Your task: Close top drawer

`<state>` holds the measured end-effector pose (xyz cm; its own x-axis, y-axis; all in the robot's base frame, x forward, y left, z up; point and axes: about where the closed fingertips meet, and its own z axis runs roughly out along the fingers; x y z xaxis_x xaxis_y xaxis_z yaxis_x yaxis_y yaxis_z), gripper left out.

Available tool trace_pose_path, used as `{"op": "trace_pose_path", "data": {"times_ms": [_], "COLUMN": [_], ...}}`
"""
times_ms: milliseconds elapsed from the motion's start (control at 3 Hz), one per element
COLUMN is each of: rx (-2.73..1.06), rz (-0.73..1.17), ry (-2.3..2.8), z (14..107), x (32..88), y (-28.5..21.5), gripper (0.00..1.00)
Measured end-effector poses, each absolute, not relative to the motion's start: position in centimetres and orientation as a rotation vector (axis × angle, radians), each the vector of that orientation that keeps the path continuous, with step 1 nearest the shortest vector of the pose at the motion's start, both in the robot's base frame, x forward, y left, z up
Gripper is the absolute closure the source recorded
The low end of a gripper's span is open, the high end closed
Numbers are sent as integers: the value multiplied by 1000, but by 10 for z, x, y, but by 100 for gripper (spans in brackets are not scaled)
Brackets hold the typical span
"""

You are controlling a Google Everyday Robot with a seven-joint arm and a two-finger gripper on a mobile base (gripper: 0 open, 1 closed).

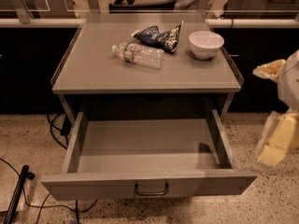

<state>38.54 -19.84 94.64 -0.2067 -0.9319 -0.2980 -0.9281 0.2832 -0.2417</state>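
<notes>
The top drawer [149, 185] of a grey cabinet is pulled far out towards me. Its inside [147, 143] is empty, and a small dark loop handle [152, 189] sits at the middle of its flat front. My gripper [276, 146] is a pale yellow and white shape at the right edge of the view. It hangs beside the drawer's right side, apart from it and higher than the cabinet top. It holds nothing that I can see.
On the cabinet top [93, 73] lie a clear plastic bottle [138, 54], a dark chip bag [159, 35] and a white bowl [206, 44]. Black cables [56, 129] run over the speckled floor at the left. A counter with glass panels stands behind.
</notes>
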Motion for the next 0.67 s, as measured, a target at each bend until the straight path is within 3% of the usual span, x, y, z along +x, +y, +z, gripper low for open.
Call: {"op": "trace_pose_path", "data": {"times_ms": [667], "rx": [-1630], "rz": [296], "ry": [2094], "z": [880], "x": [383], "y": [-171], "gripper": [50]}}
